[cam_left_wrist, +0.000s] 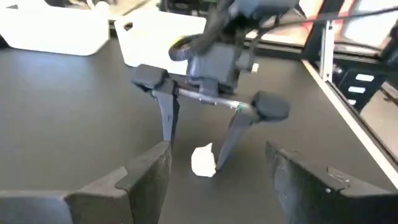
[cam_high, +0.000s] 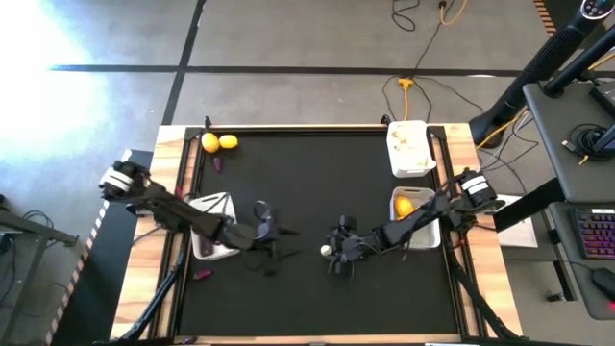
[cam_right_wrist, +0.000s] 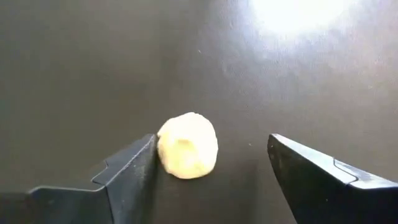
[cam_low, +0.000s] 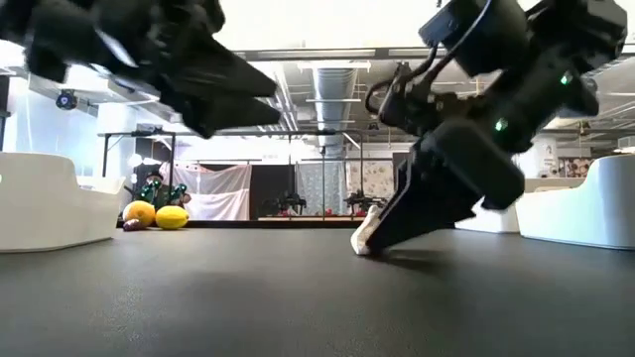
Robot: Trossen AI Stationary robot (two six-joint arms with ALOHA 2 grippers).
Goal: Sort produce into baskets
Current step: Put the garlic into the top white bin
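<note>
My right pincer point(cam_right_wrist: 211, 165) stands spread around a garlic bulb point(cam_right_wrist: 187, 145) on the bench point(cam_high: 317, 183), one finger touching it. My left pincer point(cam_high: 270, 236) hangs spread nearby.

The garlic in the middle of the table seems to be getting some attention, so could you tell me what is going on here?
The right tool is down at the garlic mid-table, its fingers open around it, one finger touching it, not yet closed. The left tool hangs open nearby, holding nothing. An orange, a lemon and a purple piece lie unsorted at the far left corner. One basket by the right arm holds a lemon, and another beyond it holds pale items.
</note>
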